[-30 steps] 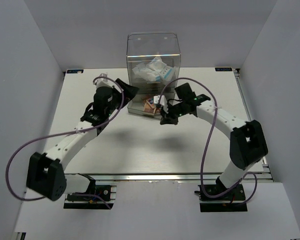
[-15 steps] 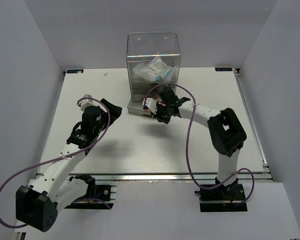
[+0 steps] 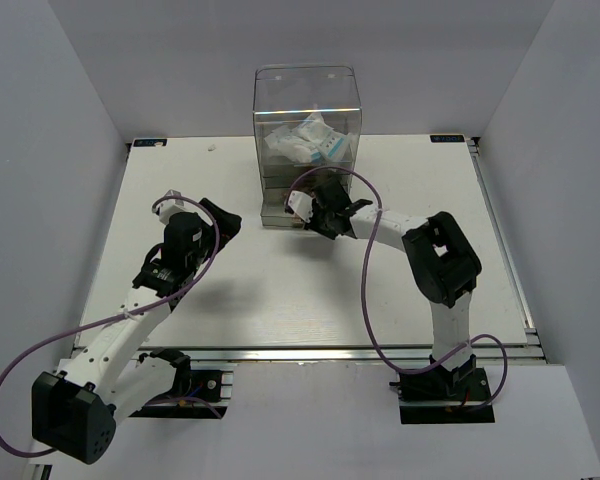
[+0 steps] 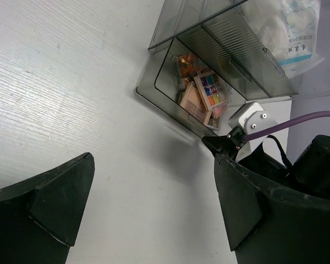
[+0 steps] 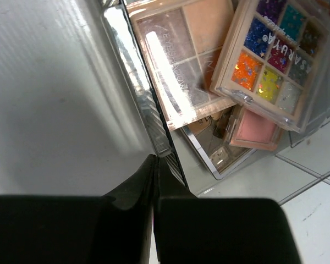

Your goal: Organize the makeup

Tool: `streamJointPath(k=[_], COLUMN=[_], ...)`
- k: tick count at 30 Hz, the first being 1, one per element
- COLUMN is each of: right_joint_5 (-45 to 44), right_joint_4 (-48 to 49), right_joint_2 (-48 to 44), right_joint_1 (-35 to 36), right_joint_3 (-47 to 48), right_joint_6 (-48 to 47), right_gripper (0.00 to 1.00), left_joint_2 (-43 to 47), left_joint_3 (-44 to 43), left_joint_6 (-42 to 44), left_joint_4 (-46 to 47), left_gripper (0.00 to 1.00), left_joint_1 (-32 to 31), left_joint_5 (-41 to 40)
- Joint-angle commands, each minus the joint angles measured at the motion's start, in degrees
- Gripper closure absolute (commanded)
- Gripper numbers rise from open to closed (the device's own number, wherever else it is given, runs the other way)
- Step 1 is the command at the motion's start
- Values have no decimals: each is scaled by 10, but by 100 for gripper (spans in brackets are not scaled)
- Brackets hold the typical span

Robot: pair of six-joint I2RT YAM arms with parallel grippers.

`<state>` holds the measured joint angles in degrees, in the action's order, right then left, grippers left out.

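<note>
1. Black right gripper (image 5: 155, 165) has its 2 fingertips pressed together on nothing, right at the ribbed front wall of the pulled-out clear drawer (image 5: 133, 82).
2. Overlapping palettes lie inside that drawer: a multicolour glitter palette (image 5: 272, 60) rests on top of a beige palette (image 5: 181, 66) and a pink palette (image 5: 257, 129).
3. Left gripper (image 4: 154, 187) gapes wide above the white table (image 4: 60, 82), left of the acrylic box (image 3: 307, 100).
4. White-blue packet (image 3: 305, 142) sits in the box's upper part.
</note>
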<state>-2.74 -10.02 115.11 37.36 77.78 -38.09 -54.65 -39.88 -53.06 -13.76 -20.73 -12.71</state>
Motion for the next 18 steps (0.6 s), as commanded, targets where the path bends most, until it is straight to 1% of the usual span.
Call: streamJointPath(k=[1,9,18], right_joint_5=[-32,-12,19], right_joint_4=[46,45,91], right_joint_2=[-2,39,75], right_joint_1=[-7,-15,-19], right_joint_3=[11,54,89], right_joint_6=[-17,-36,-66], right_gripper=[100,100,100], left_joint_2=[2,-5,-4], left_joint_3=[0,1,-1], left_joint_6=[1,3,-3], left_joint_4=[-1,-2,-13], left_gripper=[2,2,2], left_joint_1=[3,3,6], left_joint_5=[-7,-5,-7])
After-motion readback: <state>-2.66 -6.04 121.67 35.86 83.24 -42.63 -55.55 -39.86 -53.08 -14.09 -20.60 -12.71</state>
